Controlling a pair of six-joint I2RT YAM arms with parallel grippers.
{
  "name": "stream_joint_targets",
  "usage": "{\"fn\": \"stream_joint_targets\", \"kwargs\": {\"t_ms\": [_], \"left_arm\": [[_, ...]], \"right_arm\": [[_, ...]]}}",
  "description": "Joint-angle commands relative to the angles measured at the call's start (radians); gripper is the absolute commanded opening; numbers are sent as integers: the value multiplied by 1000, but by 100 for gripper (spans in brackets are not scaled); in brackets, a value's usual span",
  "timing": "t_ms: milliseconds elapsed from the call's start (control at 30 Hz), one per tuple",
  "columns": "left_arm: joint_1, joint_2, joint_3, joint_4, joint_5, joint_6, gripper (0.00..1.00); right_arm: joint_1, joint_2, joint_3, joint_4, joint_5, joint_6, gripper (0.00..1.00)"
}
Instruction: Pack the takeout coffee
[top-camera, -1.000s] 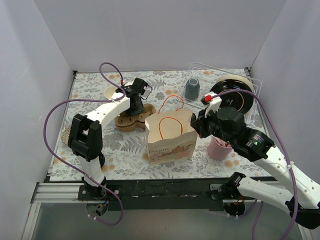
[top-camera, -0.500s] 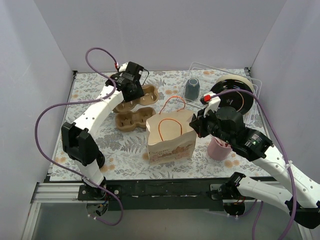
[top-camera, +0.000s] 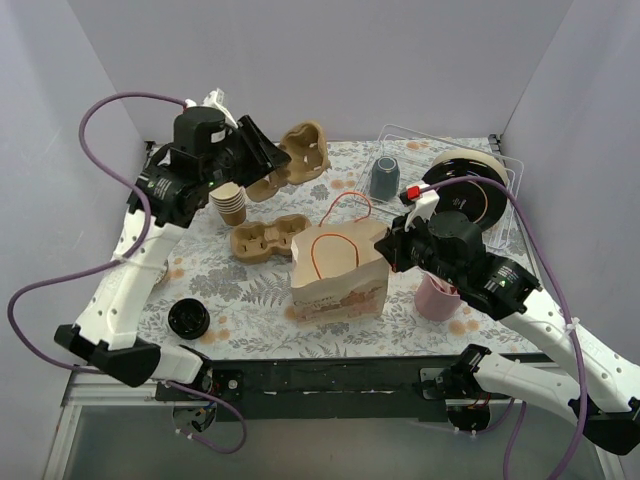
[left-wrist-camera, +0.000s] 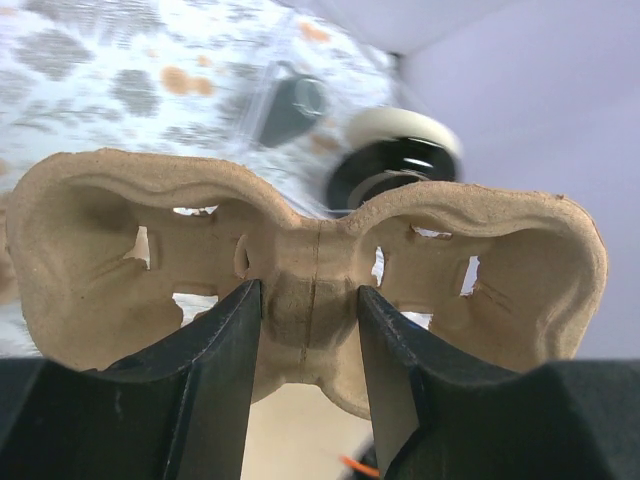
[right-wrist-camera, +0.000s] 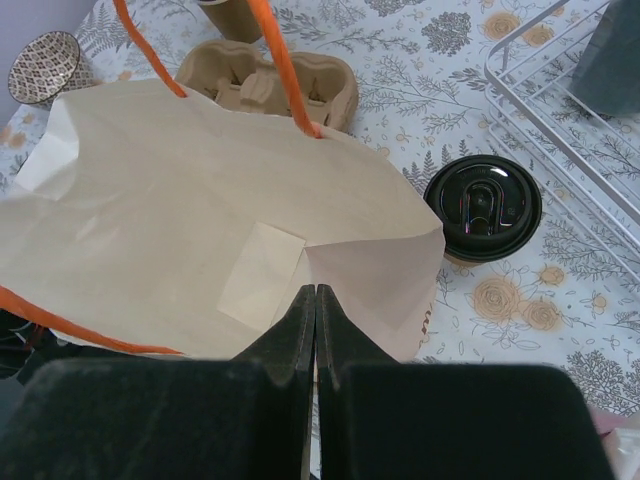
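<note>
Rim of paper bag (right-wrist-camera: 200, 200) sat clenched in right pincer (right-wrist-camera: 316, 300), propping it open for takeout coffee (right-wrist-camera: 483, 208); left pincer (left-wrist-camera: 310, 310) grasped cup carrier (left-wrist-camera: 480, 260) aloft, probably for bagging.

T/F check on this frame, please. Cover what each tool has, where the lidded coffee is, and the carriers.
1. The left tool holds a pulp cup carrier up off the table. True.
2. The right tool hangs open above the paper bag. False: it is shut, pinching the bag's rim.
3. The takeout coffee is already inside the bag. False: it stands on the table just outside the bag, with its black lid on.
4. A second carrier lies on the table beside the bag. True.
</note>
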Motion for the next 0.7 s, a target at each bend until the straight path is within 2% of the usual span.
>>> {"fn": "stream_joint_targets", "kwargs": {"t_ms": [0, 100, 300, 333, 467, 667], "left_arm": [[3, -99, 12, 88, 249, -109, 22], [3, -150, -37, 159, 338, -195, 22], [3, -289, -261, 355, 470, -370, 21], [3, -303, -325, 383, 481, -392, 21], [2, -345, -420, 464, 510, -439, 22], [-10, -360, -477, 527, 544, -488, 22]], "right_arm": [[3, 3, -9, 36, 5, 27, 1], [3, 8, -12, 36, -2, 31, 1], [5, 16, -19, 47, -19, 40, 1], [3, 16, -18, 47, -21, 41, 1], [3, 14, -15, 44, -24, 43, 1], [3, 16, -12, 38, -18, 43, 1]]}}
